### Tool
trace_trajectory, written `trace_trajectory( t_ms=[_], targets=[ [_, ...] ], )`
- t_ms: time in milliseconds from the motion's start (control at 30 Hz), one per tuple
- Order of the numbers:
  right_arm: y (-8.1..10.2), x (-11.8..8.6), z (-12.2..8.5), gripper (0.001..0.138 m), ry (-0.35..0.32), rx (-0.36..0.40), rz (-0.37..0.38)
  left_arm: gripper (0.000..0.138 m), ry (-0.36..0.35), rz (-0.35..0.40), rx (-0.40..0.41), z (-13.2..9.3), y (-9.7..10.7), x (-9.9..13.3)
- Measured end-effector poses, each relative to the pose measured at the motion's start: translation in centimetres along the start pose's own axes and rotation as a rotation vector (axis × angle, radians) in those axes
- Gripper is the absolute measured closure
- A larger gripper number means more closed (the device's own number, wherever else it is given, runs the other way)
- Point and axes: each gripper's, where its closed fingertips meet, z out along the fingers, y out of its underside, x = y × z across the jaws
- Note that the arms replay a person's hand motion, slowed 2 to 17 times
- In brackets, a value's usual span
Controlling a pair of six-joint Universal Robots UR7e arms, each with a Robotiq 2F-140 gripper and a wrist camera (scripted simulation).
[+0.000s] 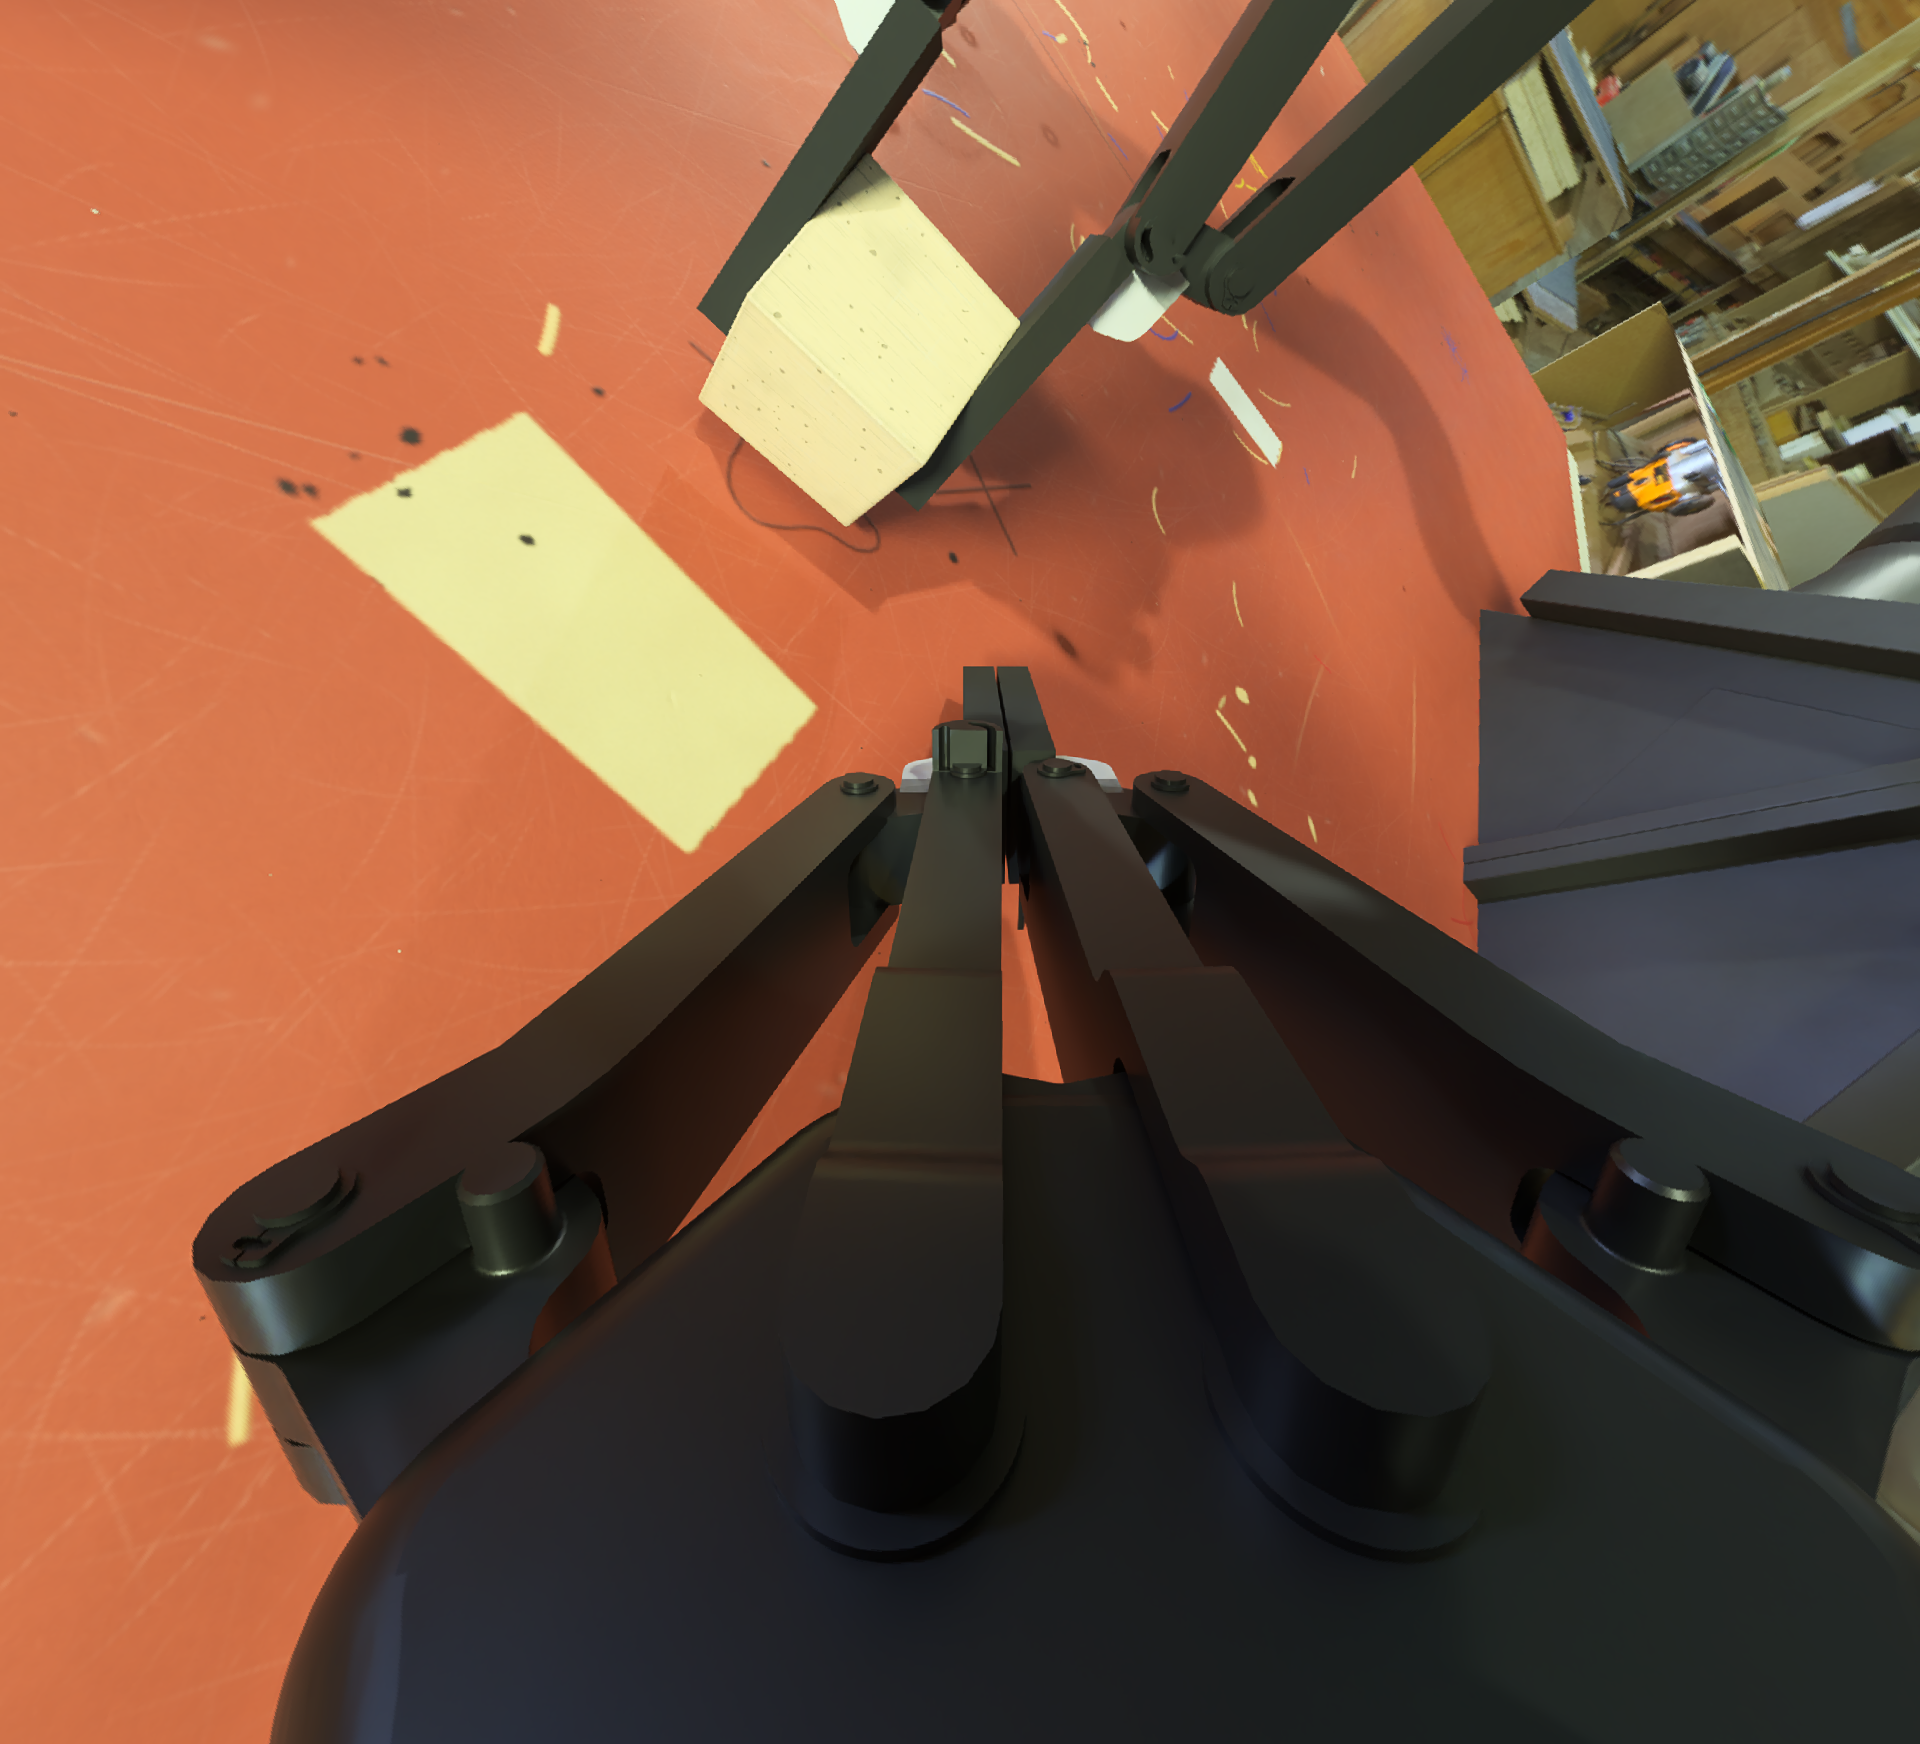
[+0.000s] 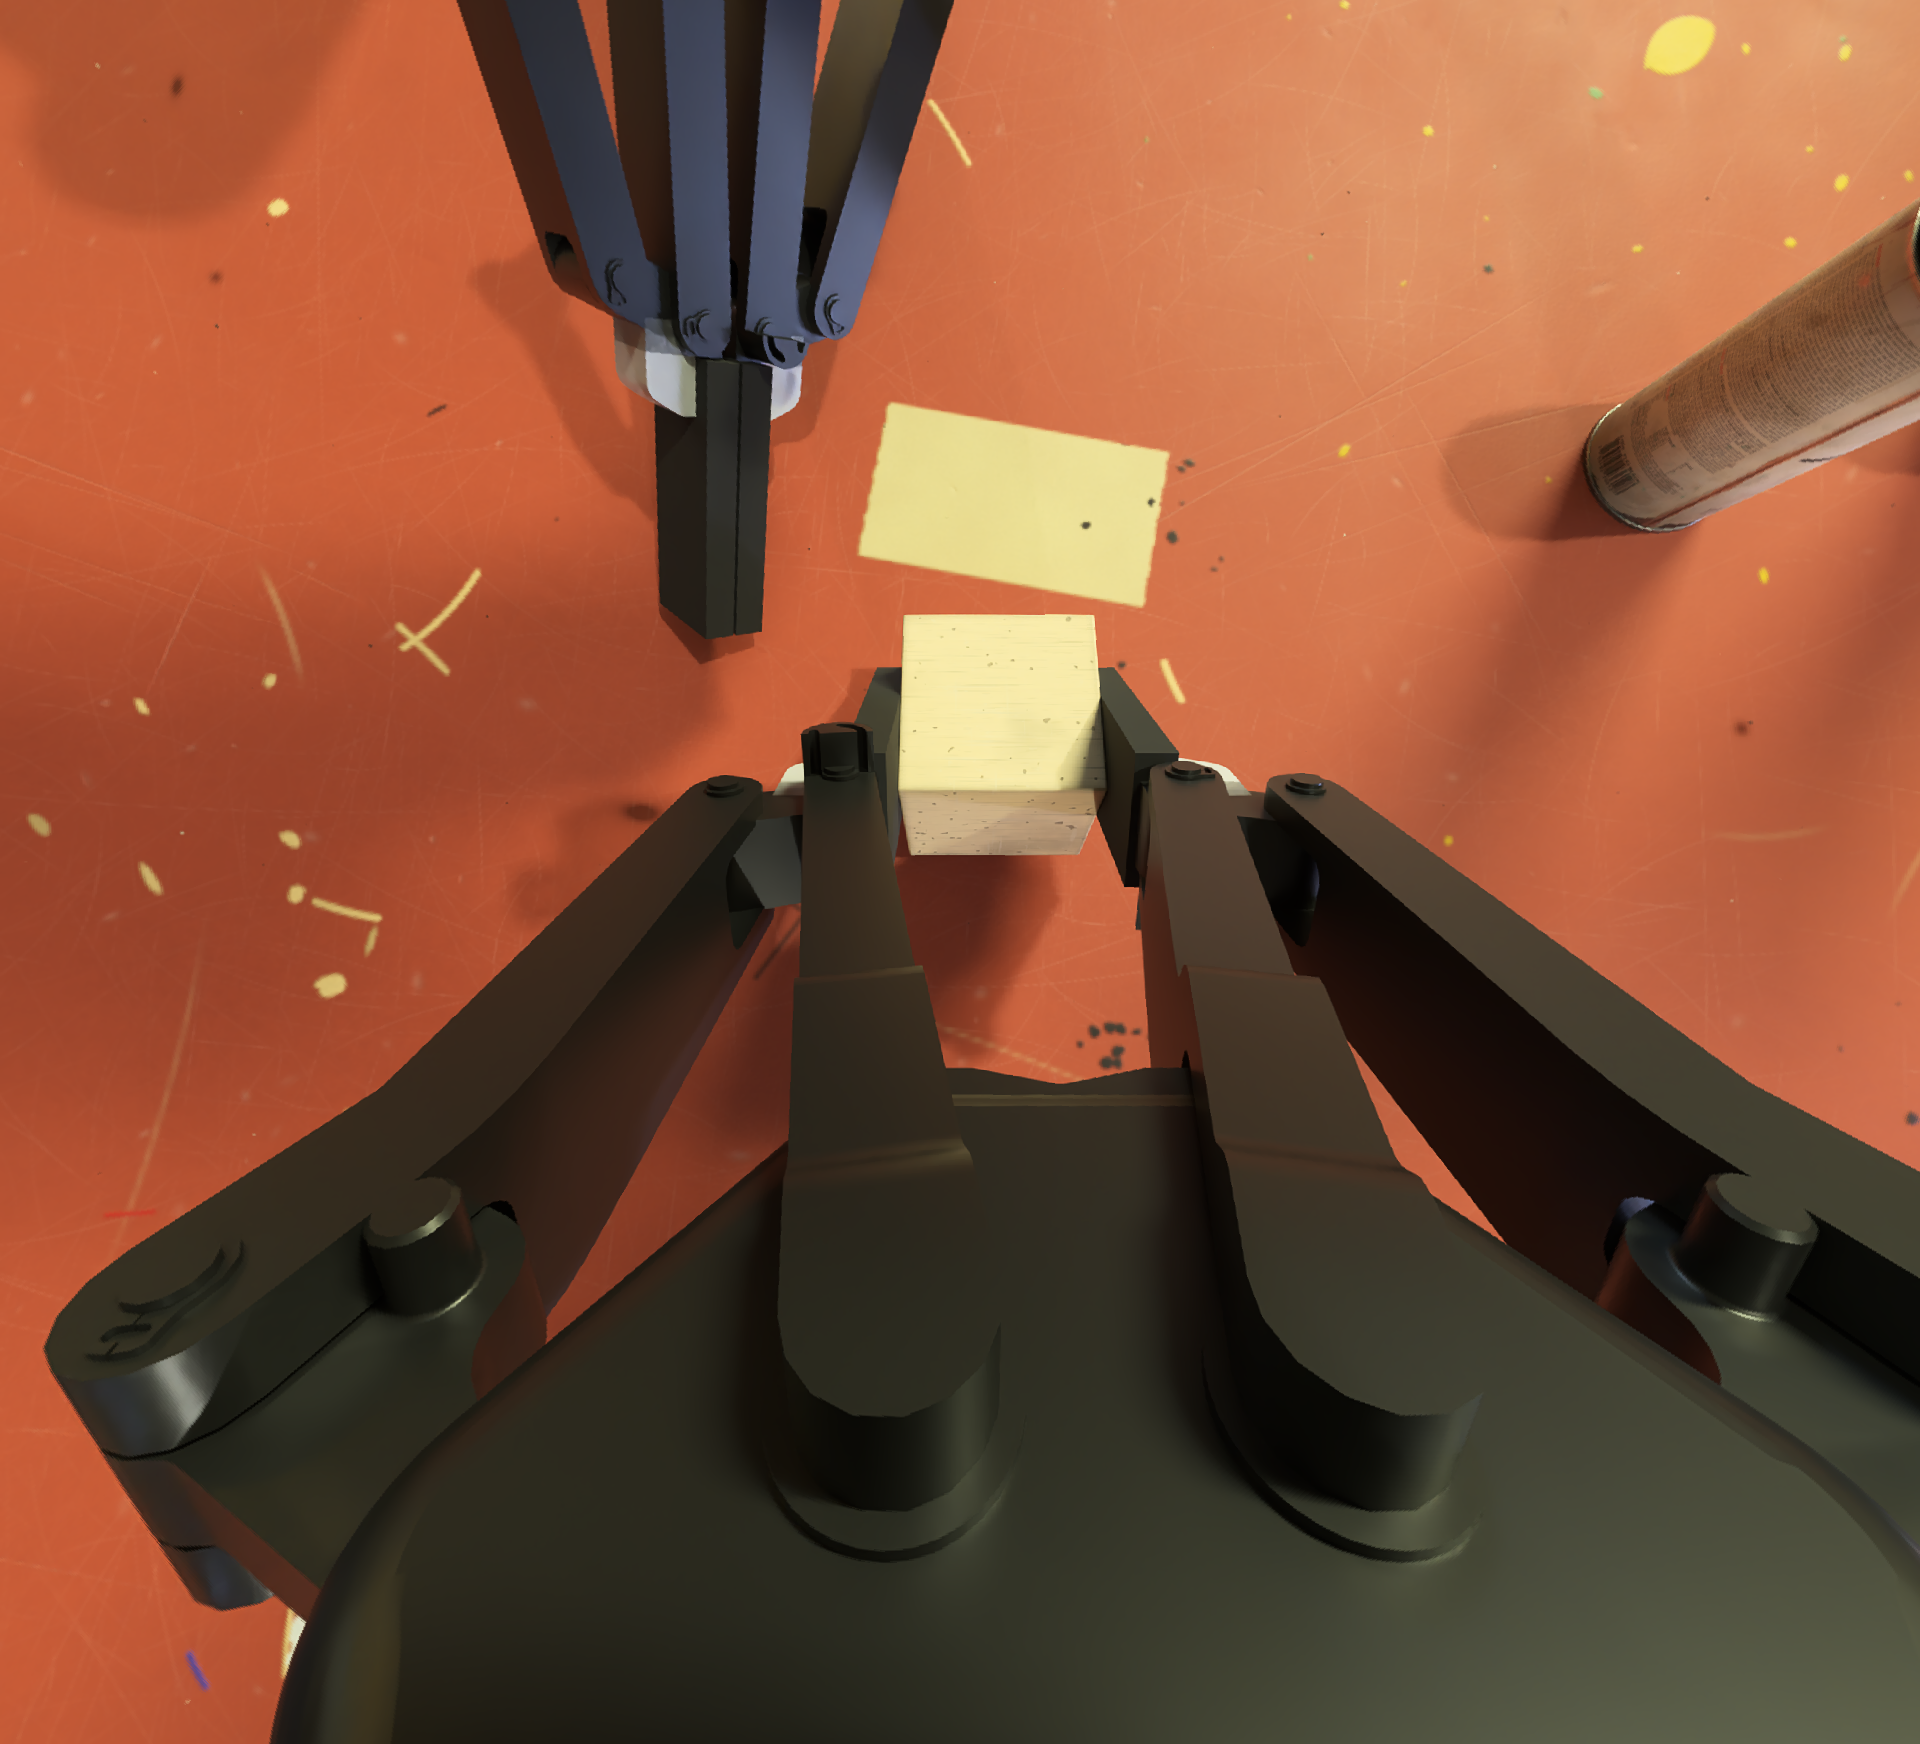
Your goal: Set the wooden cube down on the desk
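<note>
A pale wooden cube (image 2: 995,730) is clamped between the two fingers of my right gripper (image 2: 995,707), just above the orange desk (image 2: 1455,759). In the left wrist view the same cube (image 1: 862,354) shows held by the right gripper (image 1: 821,385), tilted with one corner close to the desk (image 1: 260,759); I cannot tell if it touches. My left gripper (image 1: 995,692) is shut and empty, its fingers pressed together. It shows in the right wrist view (image 2: 712,619) just left of the cube, pointing down at the desk.
A pale yellow rectangular patch (image 2: 1013,505) lies flat on the desk beyond the cube, also in the left wrist view (image 1: 566,624). A brown spray can (image 2: 1756,406) stands at the right. A dark grey structure (image 1: 1704,821) and the desk's edge lie to the right of the left gripper.
</note>
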Motion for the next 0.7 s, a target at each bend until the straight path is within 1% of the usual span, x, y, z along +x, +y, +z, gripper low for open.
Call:
trace_trajectory(
  t_ms=[200,333,400,533,600,700],
  targets=[
    [-0.1,0.4,0.0,0.095,-0.025,0.025,0.063,0.138,0.001,-0.003,0.002,0.0,0.0,0.0],
    [-0.3,0.1,0.1,0.095,-0.052,0.038,0.078,0.138,0.000,-0.004,0.001,0.0,0.0,0.0],
    [-0.4,-0.5,0.2,0.095,-0.074,0.038,0.062,0.138,-0.001,-0.003,0.001,0.0,0.0,0.0],
    [-0.7,-2.2,0.2,0.095,-0.117,0.028,-0.014,0.138,-0.005,-0.002,-0.002,0.0,0.0,0.0],
    [-0.7,-2.7,0.4,0.095,-0.120,0.019,-0.050,0.138,-0.007,-0.001,-0.004,0.0,0.0,0.0],
    [-0.7,-2.7,0.6,0.095,-0.095,0.009,-0.076,0.138,-0.009,-0.002,-0.008,0.0,0.0,0.0]
  ],
)
